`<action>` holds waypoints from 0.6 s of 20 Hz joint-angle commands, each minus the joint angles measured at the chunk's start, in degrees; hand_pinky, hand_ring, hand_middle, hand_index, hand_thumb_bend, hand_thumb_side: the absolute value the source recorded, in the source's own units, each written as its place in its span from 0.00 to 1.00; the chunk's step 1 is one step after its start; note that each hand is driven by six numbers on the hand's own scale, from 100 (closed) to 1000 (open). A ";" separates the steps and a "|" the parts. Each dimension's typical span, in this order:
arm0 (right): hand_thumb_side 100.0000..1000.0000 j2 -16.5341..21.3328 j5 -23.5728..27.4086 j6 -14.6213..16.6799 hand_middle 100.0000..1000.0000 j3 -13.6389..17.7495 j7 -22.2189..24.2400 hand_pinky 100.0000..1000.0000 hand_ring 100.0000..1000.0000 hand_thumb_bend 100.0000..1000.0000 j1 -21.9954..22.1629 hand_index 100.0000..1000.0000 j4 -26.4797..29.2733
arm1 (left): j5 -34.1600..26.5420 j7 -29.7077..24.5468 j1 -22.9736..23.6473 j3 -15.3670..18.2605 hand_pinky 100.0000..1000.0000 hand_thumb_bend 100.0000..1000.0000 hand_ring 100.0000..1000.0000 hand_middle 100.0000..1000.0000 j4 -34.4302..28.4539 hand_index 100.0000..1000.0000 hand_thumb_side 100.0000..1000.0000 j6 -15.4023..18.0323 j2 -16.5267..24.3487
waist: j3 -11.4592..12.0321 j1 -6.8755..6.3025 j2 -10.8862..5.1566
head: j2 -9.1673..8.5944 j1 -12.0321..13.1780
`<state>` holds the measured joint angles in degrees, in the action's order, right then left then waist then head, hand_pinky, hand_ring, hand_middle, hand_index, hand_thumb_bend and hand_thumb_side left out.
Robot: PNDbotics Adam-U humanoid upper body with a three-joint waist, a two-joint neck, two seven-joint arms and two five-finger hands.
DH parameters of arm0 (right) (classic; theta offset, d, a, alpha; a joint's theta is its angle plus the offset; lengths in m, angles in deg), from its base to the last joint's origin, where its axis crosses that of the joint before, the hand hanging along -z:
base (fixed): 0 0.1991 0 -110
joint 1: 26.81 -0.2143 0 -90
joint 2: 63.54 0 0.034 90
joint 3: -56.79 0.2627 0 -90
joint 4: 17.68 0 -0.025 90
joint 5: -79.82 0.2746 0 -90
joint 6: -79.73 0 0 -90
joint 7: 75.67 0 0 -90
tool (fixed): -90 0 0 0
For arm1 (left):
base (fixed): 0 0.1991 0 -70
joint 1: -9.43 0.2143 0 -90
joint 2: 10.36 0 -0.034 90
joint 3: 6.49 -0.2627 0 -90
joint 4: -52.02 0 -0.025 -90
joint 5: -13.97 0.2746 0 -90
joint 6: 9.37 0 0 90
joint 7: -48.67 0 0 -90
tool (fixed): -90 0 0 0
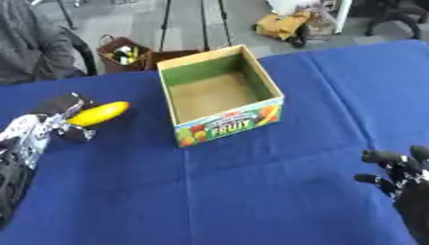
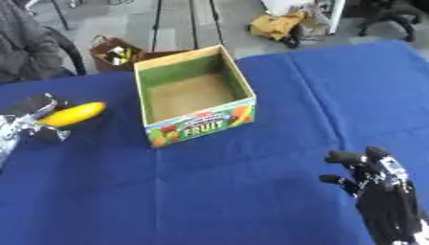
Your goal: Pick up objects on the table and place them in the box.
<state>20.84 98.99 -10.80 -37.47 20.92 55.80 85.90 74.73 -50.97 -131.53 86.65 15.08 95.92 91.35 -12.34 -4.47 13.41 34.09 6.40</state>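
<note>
Holding the banana (image 1: 99, 114) at the left side of the blue tabletop (image 1: 251, 191), the left hand (image 1: 52, 122) had its dark fingers (image 1: 67, 103) curled around the fruit's near end, with the yellow body sticking out toward the right and slightly away from the robot. From these views it could not be told whether the banana was lifted or resting on the cloth. Its long axis pointed roughly toward the fruit box (image 1: 222, 95), which stood open and apparently empty a little to the right of the banana, near but apart from it, with its printed front wall facing the robot.

That was the relation the coming move seemed to turn on: the box lay to the right of the left hand and slightly farther out, so a sideways carry over the near-left wall would probably bring the banana above the opening. Because the fruit is long, it would likely need to be lowered along the box's longer inner span rather than across a rim.

The right hand (image 2: 373, 179) sat idle near the lower right corner, its fingers relaxed, partly spread and holding nothing, well apart from both box and banana. The left hand was clearly the nearer one.
</note>
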 commanded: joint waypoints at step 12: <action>1.00 1.14 -0.01 0.07 0.63 0.08 0.32 0.67 0.98 0.00 -0.45 0.68 1.17 | -2.00 -2.17 -1.55 0.45 0.79 0.12 0.61 0.43 -2.18 0.77 0.00 0.73 2.15 | 0.44 0.50 -1.58 | -0.73 -0.41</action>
<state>20.84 99.01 -10.88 -37.47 21.03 55.80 85.90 73.17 -53.10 -131.63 86.65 14.15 96.56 91.36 -11.98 -4.13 13.06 33.99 6.03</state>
